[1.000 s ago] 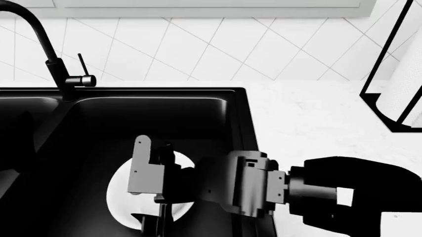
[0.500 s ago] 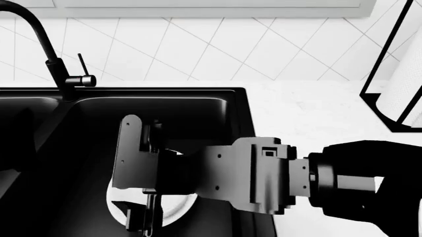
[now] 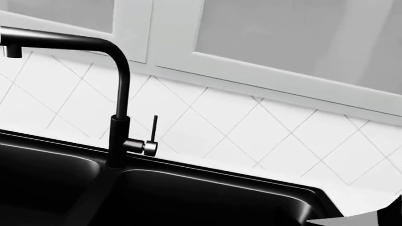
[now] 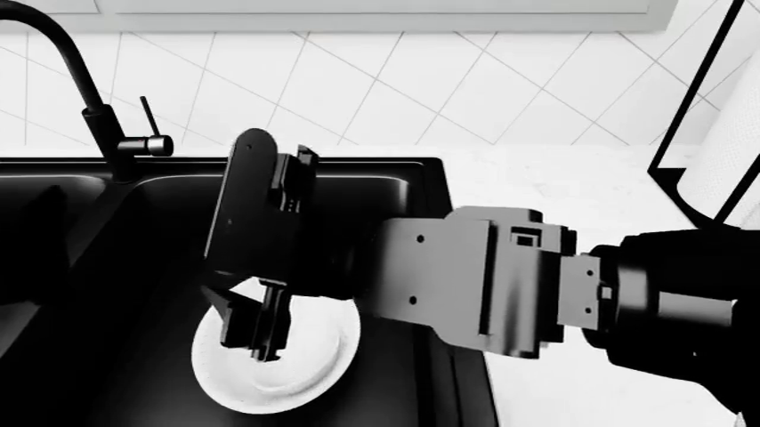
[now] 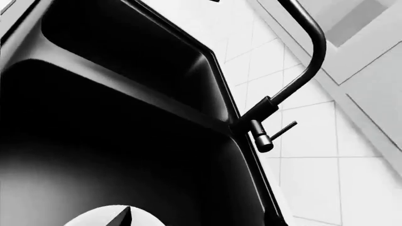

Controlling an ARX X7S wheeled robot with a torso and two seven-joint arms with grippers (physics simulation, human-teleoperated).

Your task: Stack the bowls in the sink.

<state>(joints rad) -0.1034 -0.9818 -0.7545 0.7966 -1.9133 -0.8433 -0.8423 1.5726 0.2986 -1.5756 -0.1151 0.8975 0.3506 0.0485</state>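
So the right gripper (image 4: 263,294) hangs over the white bowl (image 4: 297,374) in the near part of the sink's (image 4: 392,173) right basin, probably lined up with it. Can't tell if the jaws are spread.

The right gripper (image 4: 255,267) and its arm hang over the sink (image 4: 404,173), covering the white bowl (image 4: 309,356); the faucet (image 4: 101,116) stands at the back rim.

Boxy grey screwed wrist, black gripper (image 4: 255,307)
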